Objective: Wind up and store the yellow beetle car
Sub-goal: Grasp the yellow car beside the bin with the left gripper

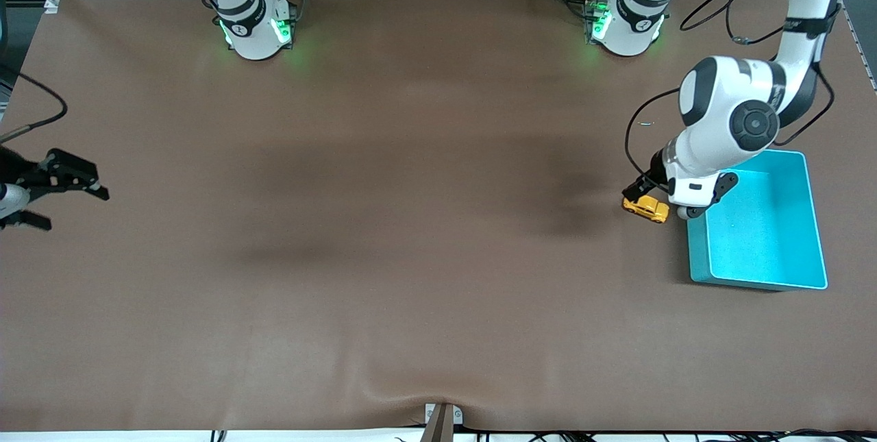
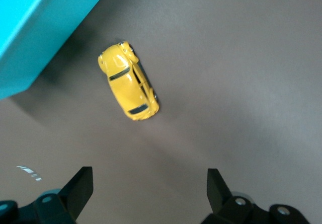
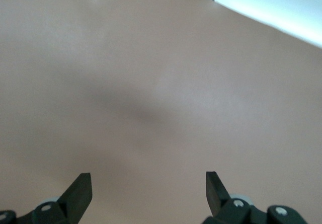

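Observation:
The yellow beetle car [image 1: 646, 208] stands on its wheels on the brown table, close beside the turquoise bin [image 1: 757, 223], on the side toward the right arm's end. My left gripper [image 1: 640, 192] hangs over the table right by the car, open and empty. In the left wrist view the car [image 2: 129, 82] lies ahead of the open gripper [image 2: 150, 191], not between the fingers, with the bin's wall [image 2: 35, 27] beside it. My right gripper [image 1: 77, 211] moves open and empty at the right arm's end of the table, and shows open in the right wrist view [image 3: 148, 194].
The turquoise bin holds nothing that I can see. A small pale scrap [image 1: 647, 123] lies on the table between the car and the left arm's base. A bracket [image 1: 442, 421] sits at the table's front edge. The right wrist view shows the table's edge [image 3: 261, 25].

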`<state>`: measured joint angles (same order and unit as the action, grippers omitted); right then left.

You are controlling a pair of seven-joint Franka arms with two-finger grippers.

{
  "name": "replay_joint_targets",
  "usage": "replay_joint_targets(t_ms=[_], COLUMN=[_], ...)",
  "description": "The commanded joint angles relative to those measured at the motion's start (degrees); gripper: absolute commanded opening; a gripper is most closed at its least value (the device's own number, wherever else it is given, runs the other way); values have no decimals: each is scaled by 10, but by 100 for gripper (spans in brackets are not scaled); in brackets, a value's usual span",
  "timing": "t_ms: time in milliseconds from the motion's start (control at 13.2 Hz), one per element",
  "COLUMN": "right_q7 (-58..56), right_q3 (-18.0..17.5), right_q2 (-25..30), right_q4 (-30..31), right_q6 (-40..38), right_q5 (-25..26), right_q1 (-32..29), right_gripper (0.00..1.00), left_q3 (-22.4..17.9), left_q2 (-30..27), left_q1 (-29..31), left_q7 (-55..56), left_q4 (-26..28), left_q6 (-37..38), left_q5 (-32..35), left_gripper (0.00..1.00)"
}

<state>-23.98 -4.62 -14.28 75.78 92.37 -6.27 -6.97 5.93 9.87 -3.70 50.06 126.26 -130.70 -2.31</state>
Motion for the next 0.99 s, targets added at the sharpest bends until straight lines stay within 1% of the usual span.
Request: replay_joint_targets(t_ms=[0,76,227,455,758,910], right_q7=[95,103,137,183,230,230], right_q3=[6,5,6,5,5,5], right_q2=[29,42,59,93,130,161], right_q4=[6,6,7,16,66,114], right_q6=[-29,-38,-53,-69,-62,-30], right_q5=[6,2,5,19,25,42], right_q1=[16,15,16,27,44,46], right_gripper=[100,100,100,100,100,100], left_q3=[0,1,1,0,-1,-1], left_q2=[-3,7,37,68,96,106], left_q1=[15,31,43,52,60,61], left_q7=[33,33,33,33,32,33], left_q4=[61,70,71,72,71,70], left_q6=[-101,-133,-171,-193,-228,-254], left_q5=[-8,-8,-8,-7,-4,-4], left_gripper=[100,100,100,100,100,100])
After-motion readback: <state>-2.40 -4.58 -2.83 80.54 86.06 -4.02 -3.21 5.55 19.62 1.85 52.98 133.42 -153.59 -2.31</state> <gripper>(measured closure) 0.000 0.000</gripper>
